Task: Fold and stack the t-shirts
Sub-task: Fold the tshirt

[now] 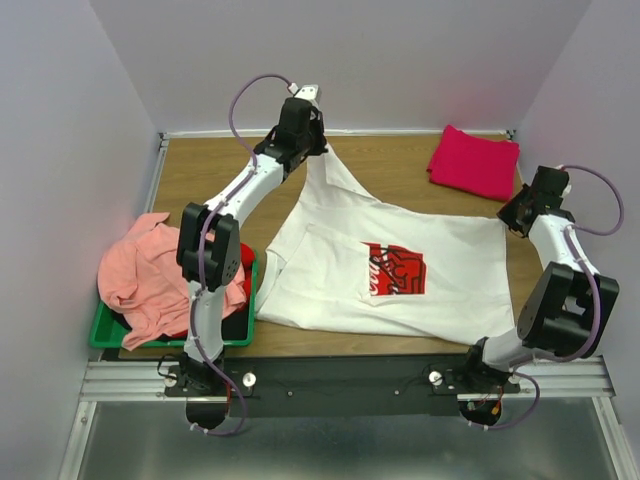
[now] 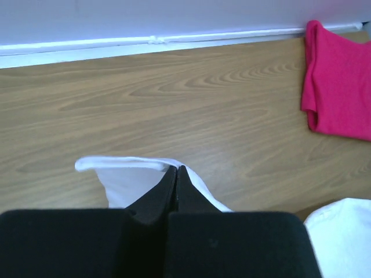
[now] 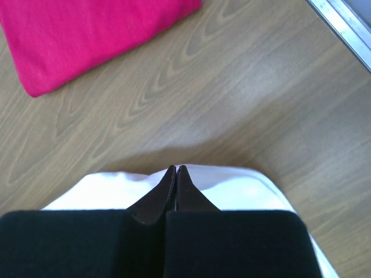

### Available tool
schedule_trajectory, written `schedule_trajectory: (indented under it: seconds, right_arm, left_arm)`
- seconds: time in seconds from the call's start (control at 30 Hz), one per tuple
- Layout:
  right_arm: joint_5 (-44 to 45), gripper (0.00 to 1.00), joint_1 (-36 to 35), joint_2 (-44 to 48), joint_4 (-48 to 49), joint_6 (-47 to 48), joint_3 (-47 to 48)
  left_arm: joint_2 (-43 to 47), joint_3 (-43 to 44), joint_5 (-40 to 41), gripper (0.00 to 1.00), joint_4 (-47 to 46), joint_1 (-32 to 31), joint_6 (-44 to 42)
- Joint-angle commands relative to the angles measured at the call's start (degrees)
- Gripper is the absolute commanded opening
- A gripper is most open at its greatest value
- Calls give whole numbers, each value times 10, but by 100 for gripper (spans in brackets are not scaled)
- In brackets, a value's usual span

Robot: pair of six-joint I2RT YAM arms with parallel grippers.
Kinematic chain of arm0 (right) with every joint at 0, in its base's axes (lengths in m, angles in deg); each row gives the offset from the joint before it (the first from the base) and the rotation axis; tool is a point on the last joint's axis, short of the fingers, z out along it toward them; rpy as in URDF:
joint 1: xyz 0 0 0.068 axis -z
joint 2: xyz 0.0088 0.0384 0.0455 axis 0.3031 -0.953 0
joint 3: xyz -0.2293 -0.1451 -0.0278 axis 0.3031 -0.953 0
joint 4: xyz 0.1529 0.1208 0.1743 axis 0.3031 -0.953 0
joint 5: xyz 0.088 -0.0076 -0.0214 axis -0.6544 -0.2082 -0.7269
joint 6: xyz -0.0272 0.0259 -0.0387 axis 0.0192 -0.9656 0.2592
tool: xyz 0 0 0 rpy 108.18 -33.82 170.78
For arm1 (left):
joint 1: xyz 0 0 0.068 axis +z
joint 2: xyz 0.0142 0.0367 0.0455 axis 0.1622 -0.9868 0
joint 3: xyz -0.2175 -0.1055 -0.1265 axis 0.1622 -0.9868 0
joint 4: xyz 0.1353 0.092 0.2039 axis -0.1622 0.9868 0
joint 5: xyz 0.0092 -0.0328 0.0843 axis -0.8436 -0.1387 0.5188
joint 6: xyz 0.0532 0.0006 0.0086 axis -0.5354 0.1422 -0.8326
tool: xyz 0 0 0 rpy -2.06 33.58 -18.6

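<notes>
White t-shirt (image 1: 335, 265) in both pincers (image 2: 175, 169) (image 3: 175, 169)

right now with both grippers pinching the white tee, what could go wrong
The left gripper and right gripper pinch only thin edges of the white tee, so it may slip. Its corner near the green bin could snag there. The magenta tee near the right gripper might get dragged.

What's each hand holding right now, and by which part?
Both hold the white t-shirt: left hand pinches its far corner, right hand its right-side edge.
</notes>
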Motion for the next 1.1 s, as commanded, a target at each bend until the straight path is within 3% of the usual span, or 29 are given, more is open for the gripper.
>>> schedule_trajectory:
  seconds: [0.0,0.2,0.37,0.47,0.8,1.07]
  right_arm:
    - [-8,0,-11,-40,5,-1,50]
    - [11,0,-40,-92,13,9,111]
    - [13,0,-46,-127,13,20,155]
    - [22,1,-46,-127,13,24,153]
    - [106,0,-46,-31,15,25,38]
    - [152,0,-46,36,16,17,-34]
  left_arm:
    - [-64,110,-26,0,63,21,-27]
    - [-141,225,-55,0,99,48,-49]
    - [-164,263,-87,0,92,63,-67]
    - [-136,242,-86,0,93,63,-71]
    - [126,-212,-74,0,-49,48,-17]
    - [300,-425,-90,0,-127,35,33]
